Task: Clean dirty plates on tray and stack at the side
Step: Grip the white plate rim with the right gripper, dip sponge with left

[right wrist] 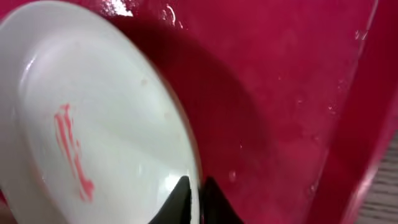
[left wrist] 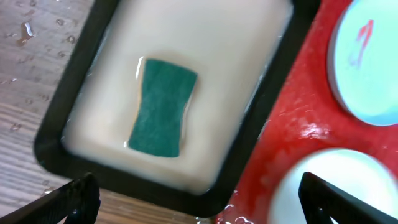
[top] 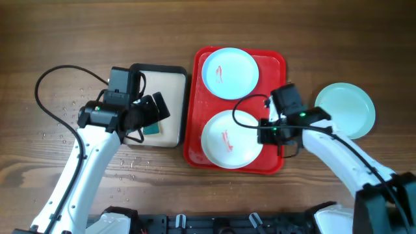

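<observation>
The right gripper [right wrist: 194,185] pinches narrowly the 3 o'clock rim of the red-smeared white round plate [right wrist: 93,112] at the 6 o'clock end of the bright red rectangular plastic tray [right wrist: 298,93], close to the tray's raised edge. A smeared pale blue plate [top: 229,73] fills the 12 o'clock end. A clean pale blue plate [top: 346,109] lies on the wooden desk [top: 65,39] at 3 o'clock. The left gripper [left wrist: 199,196] hangs wide over a green sponge [left wrist: 161,107] in the black-rimmed beige tray [left wrist: 81,93].

A green sponge [left wrist: 161,109] lies in a black-rimmed beige tray [left wrist: 73,78] on a wooden table [top: 52,39] speckled with water droplets [top: 130,162].

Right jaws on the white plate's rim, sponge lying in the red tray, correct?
No. The sponge lies in the black-rimmed beige tray, not the red tray; the left wrist view shows it. The right gripper does grip the white plate at its rim.
</observation>
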Tool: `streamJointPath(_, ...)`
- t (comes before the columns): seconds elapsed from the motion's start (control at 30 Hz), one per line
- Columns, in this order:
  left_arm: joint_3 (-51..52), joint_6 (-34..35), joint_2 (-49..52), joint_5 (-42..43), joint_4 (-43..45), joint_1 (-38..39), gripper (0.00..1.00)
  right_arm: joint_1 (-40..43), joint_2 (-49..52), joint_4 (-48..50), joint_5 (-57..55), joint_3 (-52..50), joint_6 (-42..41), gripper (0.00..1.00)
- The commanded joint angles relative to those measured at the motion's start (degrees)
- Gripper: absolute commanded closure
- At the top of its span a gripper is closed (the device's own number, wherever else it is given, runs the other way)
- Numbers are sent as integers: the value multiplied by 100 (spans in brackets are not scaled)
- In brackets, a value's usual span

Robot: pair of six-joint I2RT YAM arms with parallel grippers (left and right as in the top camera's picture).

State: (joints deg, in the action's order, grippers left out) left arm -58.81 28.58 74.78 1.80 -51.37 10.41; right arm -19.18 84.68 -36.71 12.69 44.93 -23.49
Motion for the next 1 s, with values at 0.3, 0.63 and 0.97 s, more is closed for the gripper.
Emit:
streamJointPath(0.3, 1191, 229, 1646, -162, 1364, -20, 56, 7, -1314, -533, -236, 647, 457, 74)
streamJointPath(0.63, 118, 166, 1655, -76, 350, -48, 67, 7, -1292, -968, -238, 645, 396, 75)
streamJointPath(0.97, -11, 166, 1956, -728, 767, -48, 31, 7, -1292, -960, -240, 638, 393, 73)
